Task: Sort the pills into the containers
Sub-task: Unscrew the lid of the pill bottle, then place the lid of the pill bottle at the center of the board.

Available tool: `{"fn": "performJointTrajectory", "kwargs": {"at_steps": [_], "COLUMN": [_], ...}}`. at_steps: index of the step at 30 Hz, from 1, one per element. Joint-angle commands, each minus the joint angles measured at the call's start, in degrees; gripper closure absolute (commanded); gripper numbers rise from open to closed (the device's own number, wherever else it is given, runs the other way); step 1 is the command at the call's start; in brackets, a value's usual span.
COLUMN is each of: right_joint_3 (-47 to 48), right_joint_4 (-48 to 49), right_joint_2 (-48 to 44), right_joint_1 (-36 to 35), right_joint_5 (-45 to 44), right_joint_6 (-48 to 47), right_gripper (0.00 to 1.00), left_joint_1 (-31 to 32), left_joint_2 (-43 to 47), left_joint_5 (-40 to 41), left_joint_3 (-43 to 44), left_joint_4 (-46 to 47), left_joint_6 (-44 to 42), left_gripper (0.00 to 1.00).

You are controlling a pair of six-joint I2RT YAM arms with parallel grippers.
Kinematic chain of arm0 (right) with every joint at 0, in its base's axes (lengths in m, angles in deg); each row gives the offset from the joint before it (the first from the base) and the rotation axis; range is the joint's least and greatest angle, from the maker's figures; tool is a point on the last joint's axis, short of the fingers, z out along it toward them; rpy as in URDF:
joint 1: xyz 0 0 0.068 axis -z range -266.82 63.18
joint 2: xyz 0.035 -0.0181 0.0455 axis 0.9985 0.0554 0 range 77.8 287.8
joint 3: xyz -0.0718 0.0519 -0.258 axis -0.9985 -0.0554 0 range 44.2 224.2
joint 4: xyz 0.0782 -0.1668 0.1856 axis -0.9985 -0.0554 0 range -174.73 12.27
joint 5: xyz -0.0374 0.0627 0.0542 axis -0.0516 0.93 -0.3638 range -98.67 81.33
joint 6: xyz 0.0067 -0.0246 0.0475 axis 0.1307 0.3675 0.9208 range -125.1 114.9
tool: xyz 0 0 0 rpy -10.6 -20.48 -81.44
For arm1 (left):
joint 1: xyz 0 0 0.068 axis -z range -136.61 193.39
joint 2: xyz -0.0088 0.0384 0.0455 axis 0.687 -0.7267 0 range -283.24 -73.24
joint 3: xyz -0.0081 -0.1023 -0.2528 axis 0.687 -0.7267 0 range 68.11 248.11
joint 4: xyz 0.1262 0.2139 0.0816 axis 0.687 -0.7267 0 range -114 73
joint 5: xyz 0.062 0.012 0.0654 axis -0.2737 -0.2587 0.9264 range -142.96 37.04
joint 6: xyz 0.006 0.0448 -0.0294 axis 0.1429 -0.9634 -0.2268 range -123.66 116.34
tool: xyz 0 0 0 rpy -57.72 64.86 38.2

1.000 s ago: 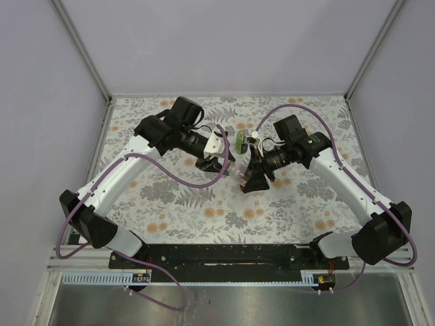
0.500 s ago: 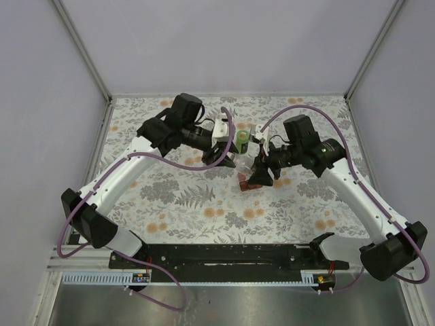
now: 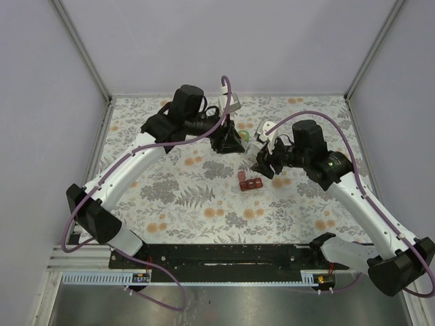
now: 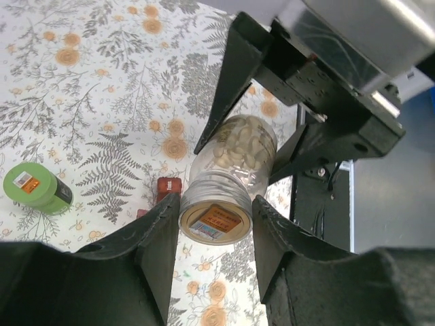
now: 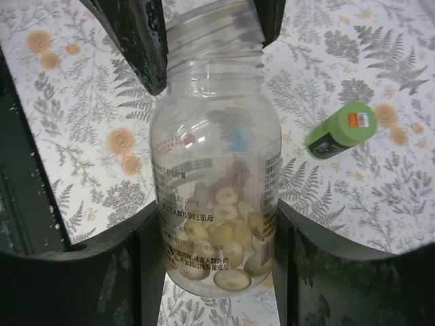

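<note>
Right wrist view: we see right gripper (image 5: 216,248) clamped on body of clear pill bottle (image 5: 214,170), held in air between both arms, pale pills (image 5: 228,251) at its base. Left gripper (image 4: 216,216) clamped on cap (image 4: 219,192). We judge step: uncapping. Next: twist cap off with body steady, then pour toward red pill box (image 3: 250,182). Label (image 5: 197,227) in Chinese, too fine to read; orange sticker (image 4: 212,223) illegible.

White links (image 3: 126,173), blk joints (image 3: 92,217), purple cables (image 3: 65,234), blk left end effector (image 3: 229,141), blk right end effector (image 3: 264,163)
</note>
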Motion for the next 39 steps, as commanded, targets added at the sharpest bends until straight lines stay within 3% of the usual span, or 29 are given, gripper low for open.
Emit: {"fn": "performJointTrajectory", "kwargs": {"at_steps": [1,15,39], "right_joint_3": [-0.3,-1.5,-2.9], "right_joint_4": [13.1,15.7,15.9], "right_joint_2": [-1.6,-3.8,-3.9], "right_joint_1": [-0.6,-1.3,-1.3], "right_joint_5": [-6.3,-14.1,-10.5], "right_joint_6": [2.3,1.1,4.6], "right_gripper": [1.0,1.0,1.0], "left_joint_1": [1.2,1.1,-2.6], "left_joint_2": [-0.8,-6.7,-0.6], "left_joint_5": [2.1,4.8,1.5], "left_joint_3": [4.3,14.8,11.3], "left_joint_4": [2.0,-1.6,-3.2], "left_joint_6": [13.1,26.9,18.7], "left_gripper": [1.0,1.0,0.89]}}
